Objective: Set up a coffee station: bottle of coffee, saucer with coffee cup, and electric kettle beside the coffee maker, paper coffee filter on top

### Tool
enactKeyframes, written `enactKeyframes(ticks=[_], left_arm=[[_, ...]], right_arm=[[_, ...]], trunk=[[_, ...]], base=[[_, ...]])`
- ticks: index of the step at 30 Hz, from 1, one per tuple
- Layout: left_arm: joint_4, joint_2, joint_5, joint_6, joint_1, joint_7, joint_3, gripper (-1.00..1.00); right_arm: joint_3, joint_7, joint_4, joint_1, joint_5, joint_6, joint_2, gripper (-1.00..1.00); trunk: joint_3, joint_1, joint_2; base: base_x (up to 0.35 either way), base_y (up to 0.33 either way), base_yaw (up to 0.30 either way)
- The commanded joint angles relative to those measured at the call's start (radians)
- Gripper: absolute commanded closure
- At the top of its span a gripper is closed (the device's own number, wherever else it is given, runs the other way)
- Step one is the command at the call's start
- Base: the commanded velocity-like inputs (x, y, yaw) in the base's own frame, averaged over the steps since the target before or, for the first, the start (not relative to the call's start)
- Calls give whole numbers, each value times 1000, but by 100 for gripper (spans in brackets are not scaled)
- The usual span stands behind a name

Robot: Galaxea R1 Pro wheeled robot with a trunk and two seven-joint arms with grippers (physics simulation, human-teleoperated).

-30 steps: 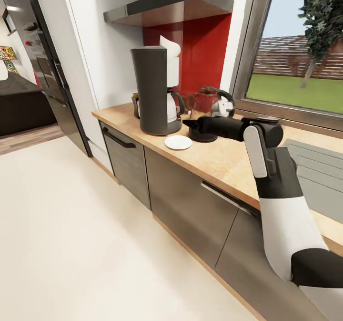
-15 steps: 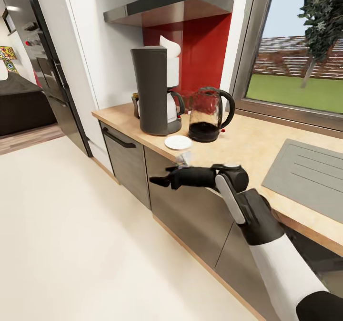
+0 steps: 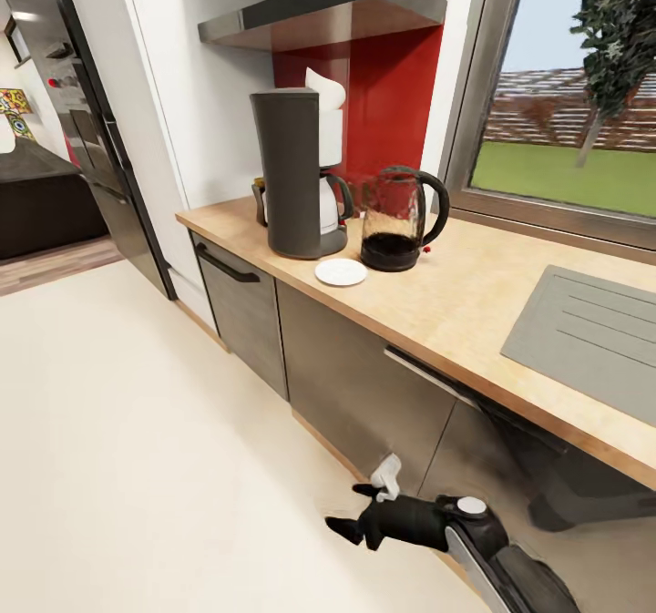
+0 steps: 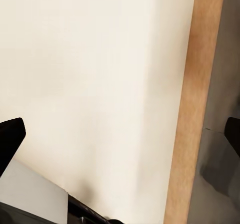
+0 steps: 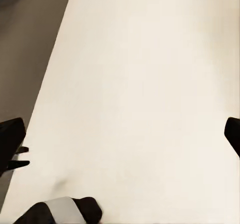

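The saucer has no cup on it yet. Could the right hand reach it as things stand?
Probably not. The right hand hangs low by the cabinet fronts, below the countertop edge, while the saucer lies up on top. The arm would have to rise first.

coffee maker [image 3: 290, 176] dark grey | saucer [image 3: 341, 272] white | kitchen countertop [image 3: 456, 299] beige wood-look
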Motion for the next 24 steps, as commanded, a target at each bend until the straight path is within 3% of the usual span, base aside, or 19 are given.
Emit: enactKeyframes(ticks=[1, 4, 6, 7, 8, 13, 24], left_arm=[[1, 1, 3, 3, -1, -4, 0, -100], [1, 1, 3, 3, -1, -4, 0, -100], [1, 1, 3, 3, -1, -4, 0, -100], [1, 1, 3, 3, -1, -4, 0, -100], [1, 1, 3, 3, -1, -4, 0, -100], [2, 1, 3, 3, -1, -4, 0, -100], [0, 1, 3, 2, -1, -4, -1, -100]], right_arm=[[1, 5, 31, 3, -13, -18, -7, -100], [0, 75, 303, 16, -14, -228, -41, -100], [0, 86, 376, 17, -14, -281, -48, -100], [-1, 93, 446, 18, -15, -326, -56, -100], [-1, 100, 575, 20, -16, -409, -67, -100], [-1, 101, 777, 20, -16, -514, -76, -100], [0, 97, 804, 20, -13, -521, -75, -100]], trunk=[[-1, 0, 0], [-1, 0, 0], [-1, 0, 0], [-1, 0, 0], [-1, 0, 0], [-1, 0, 0], [-1, 0, 0]], base=[[0, 0, 0], [0, 0, 0], [0, 0, 0], [0, 0, 0], [0, 0, 0], [0, 0, 0], [0, 0, 0]])
